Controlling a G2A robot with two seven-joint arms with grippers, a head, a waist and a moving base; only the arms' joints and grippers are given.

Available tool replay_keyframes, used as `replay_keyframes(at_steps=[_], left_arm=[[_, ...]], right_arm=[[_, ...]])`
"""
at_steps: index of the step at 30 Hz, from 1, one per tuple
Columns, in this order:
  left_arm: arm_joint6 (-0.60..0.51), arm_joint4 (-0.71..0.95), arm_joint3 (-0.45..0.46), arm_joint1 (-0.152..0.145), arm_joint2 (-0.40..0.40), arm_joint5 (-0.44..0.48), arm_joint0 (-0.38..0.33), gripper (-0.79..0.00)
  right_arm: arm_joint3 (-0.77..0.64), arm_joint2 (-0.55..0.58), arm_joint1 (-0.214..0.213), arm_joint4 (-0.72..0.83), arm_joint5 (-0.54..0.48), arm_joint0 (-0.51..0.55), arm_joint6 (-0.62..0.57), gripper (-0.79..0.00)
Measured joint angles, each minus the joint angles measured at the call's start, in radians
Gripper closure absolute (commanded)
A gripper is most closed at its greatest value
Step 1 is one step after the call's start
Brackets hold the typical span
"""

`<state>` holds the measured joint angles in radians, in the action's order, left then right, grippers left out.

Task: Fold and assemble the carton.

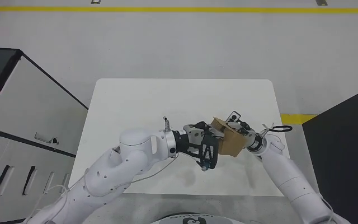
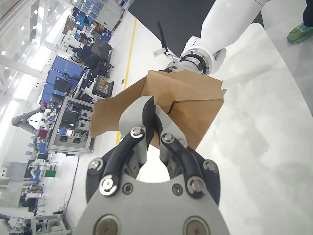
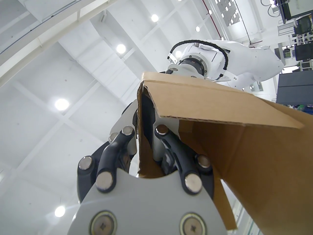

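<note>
1. The carton (image 1: 229, 142) is being held between the two arms, over the near right part of the white table (image 1: 140, 112).
2. The left gripper (image 2: 152, 114) is gripping the carton from the side facing the table's middle. Its fingers (image 2: 135, 116) are pressed close together and are pinching a thin cardboard edge between their dark pads.
3. In the left wrist view, that pinched edge is lying at the carton's near corner, beside a short slit where two panels are meeting. A loose flap is sticking out from the same corner, off to one side of the fingers.
4. The right gripper (image 3: 144, 123) is holding the opposite side of the carton. Its fingers (image 3: 148, 116) are closing on a single wall, with one finger sitting outside the cardboard and the other inside the open box.
5. In the right wrist view, the wall is running down between the fingers almost to the gripper's base, and a top flap is folding over just beyond the fingertips.
6. The carton is tilting a little in the top view. It seems to be hanging clear of the table, though its underside is hidden, so I cannot tell whether it touches.
</note>
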<state>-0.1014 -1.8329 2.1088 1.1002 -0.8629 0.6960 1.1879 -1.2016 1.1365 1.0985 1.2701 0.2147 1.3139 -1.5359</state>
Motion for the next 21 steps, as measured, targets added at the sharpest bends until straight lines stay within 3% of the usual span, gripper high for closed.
replay_keyframes(at_steps=[21], left_arm=[[-0.034,-0.03,0.021,0.005,0.013,0.011,0.008,0.0]], right_arm=[[-0.011,0.002,0.002,-0.007,-0.001,0.016,0.0,0.0]])
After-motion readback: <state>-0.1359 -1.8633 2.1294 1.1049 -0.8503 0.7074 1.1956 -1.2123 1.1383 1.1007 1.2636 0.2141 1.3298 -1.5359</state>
